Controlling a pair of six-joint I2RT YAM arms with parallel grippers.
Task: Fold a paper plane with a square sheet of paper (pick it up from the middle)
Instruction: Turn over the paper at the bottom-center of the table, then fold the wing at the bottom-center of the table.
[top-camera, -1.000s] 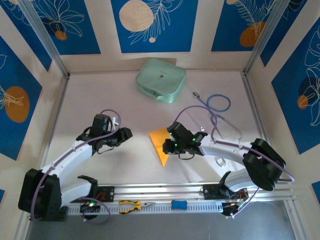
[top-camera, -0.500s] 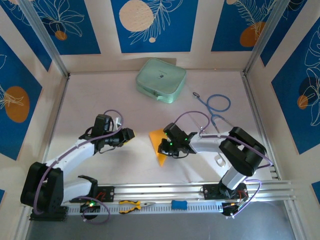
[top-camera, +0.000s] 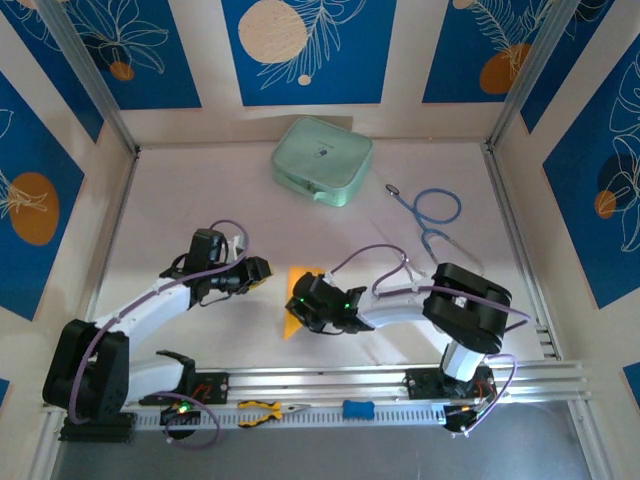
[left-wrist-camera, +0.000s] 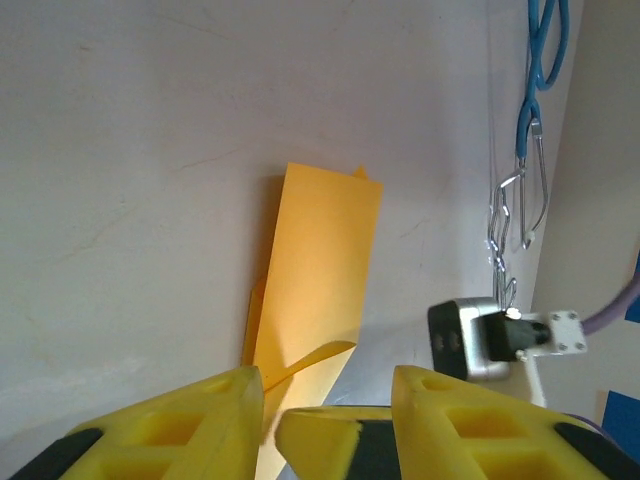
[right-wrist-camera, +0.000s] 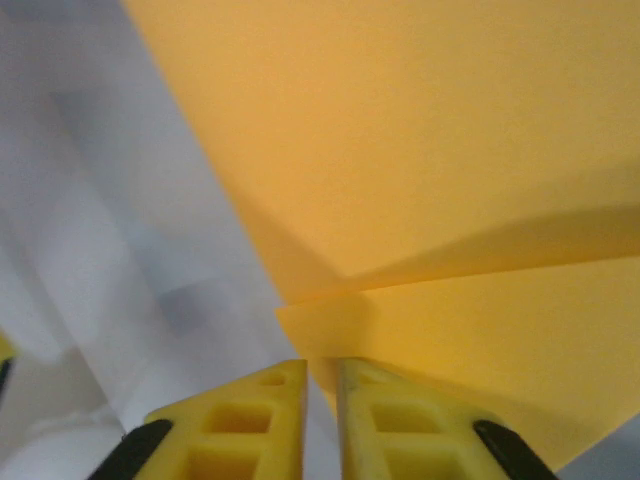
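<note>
Your right gripper (right-wrist-camera: 322, 375) has its jaws almost together with a thin slit between them, right at the edge of a raised flap. I cannot tell whether it nips the paper. Your left gripper (left-wrist-camera: 325, 380) stands partly apart and empty, just left of the sheet. The paper sheet (left-wrist-camera: 320, 260), part-folded, lies mid-table toward the near side. Pull sideways and the light sheet may slide or the flap may spring open. The green case (top-camera: 322, 160) shows no legible lettering.
</note>
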